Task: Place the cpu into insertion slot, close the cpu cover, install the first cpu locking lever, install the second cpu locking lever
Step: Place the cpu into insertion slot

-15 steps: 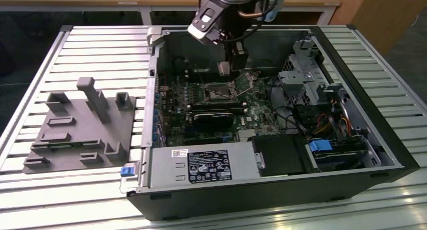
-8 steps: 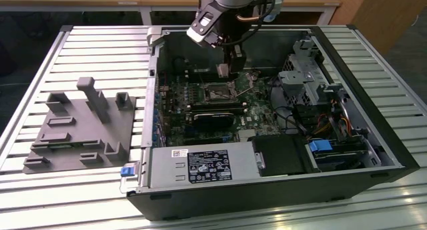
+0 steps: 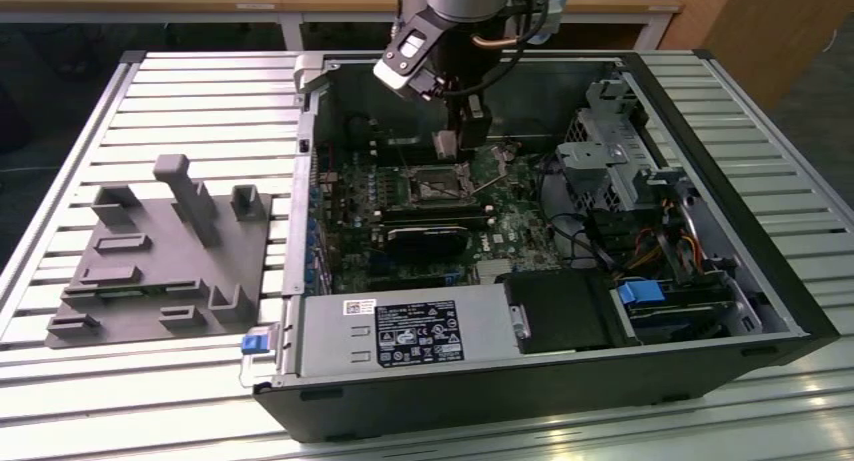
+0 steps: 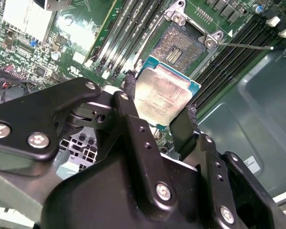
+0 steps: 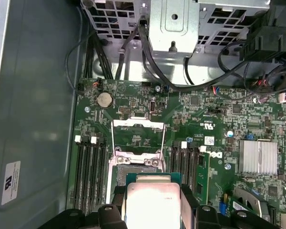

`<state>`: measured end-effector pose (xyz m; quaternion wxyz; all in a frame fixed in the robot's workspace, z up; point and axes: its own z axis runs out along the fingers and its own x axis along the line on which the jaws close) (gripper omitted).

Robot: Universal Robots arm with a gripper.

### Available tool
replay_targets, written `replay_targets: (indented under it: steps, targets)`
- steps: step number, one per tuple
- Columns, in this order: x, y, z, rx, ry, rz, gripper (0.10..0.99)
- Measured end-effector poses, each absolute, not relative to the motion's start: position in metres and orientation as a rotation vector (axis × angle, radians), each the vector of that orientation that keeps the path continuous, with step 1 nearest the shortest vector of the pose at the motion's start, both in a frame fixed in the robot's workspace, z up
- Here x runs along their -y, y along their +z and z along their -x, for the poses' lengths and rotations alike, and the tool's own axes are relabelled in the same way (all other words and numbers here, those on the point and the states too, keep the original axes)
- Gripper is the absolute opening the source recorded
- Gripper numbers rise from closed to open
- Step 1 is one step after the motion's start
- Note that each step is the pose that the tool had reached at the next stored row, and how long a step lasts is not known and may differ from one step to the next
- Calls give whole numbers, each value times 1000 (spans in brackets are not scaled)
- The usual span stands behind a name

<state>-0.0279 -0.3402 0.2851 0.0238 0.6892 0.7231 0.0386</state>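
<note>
My gripper (image 4: 159, 101) is shut on the cpu (image 4: 163, 94), a small square chip with a silvery top and a teal rim, gripped by two opposite edges between the black fingers (image 4: 129, 90). In the first wrist view the cpu (image 5: 152, 199) hangs just short of the open insertion slot (image 5: 135, 167), whose contact field is bare. The cpu cover (image 5: 133, 123), a thin silvery frame, stands flipped open beyond the slot, with a thin locking lever (image 5: 163, 142) raised along each side. In the exterior view the gripper (image 3: 451, 146) hovers above the slot (image 3: 434, 186) inside the case.
The computer case (image 3: 747, 311) lies open on a slatted table. Inside it are a power supply (image 3: 400, 333), a black fan shroud (image 3: 427, 238) and a metal drive cage (image 3: 611, 161). Memory slots (image 5: 89, 174) flank the socket. A grey fixture (image 3: 160, 253) sits at the exterior view's left.
</note>
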Motion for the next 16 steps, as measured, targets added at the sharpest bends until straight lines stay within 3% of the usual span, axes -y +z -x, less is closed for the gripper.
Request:
replay_targets:
  steps: [16]
  targets:
    - [340,280,28,-2238,120,-2133,537]
